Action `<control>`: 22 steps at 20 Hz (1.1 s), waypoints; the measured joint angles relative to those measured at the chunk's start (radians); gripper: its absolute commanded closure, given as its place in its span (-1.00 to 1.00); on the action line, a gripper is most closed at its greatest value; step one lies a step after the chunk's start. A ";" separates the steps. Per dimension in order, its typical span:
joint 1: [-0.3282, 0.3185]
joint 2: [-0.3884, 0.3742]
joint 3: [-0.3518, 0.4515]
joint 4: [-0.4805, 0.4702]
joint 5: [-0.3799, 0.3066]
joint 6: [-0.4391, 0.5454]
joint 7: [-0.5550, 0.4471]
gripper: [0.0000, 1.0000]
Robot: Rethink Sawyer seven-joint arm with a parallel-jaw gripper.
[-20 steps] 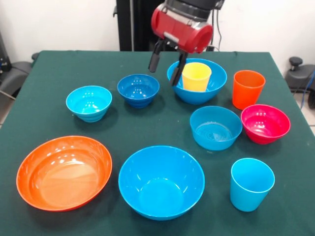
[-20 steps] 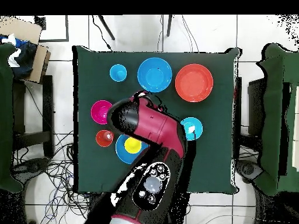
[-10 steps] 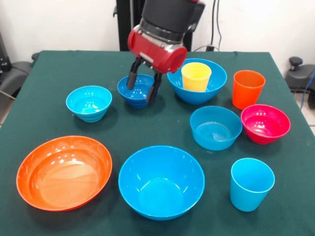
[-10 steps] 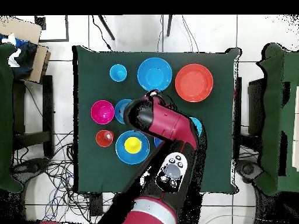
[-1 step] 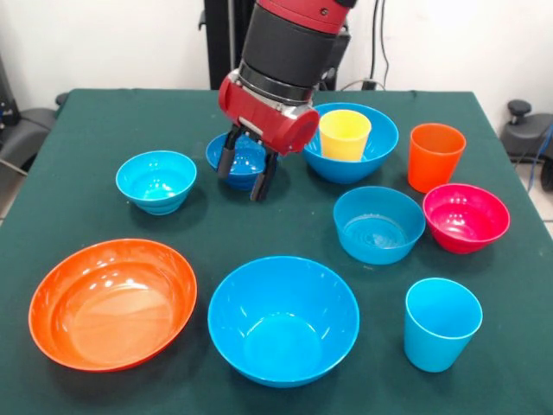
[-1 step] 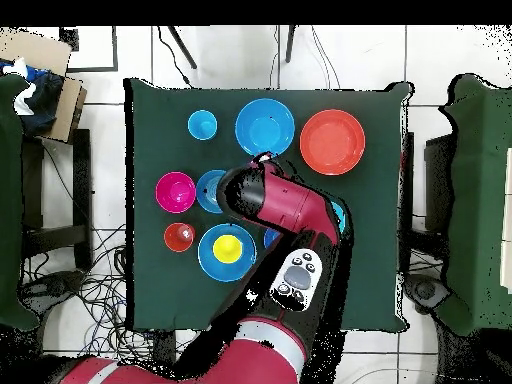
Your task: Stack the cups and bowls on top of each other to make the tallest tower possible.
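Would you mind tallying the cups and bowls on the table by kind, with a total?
Cups: 3: yellow cup, orange cup, light blue cup.
Bowls: 7: orange bowl, two large blue bowls, medium light blue bowl, dark blue bowl, cyan bowl, magenta bowl.
Total: 10.
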 measured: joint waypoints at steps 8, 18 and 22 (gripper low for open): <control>0.040 0.001 0.000 -0.001 0.000 0.000 0.000 -1.00; 0.045 0.002 0.000 -0.001 0.000 0.000 0.000 -1.00; 0.037 0.008 0.000 -0.004 0.000 0.000 0.000 -1.00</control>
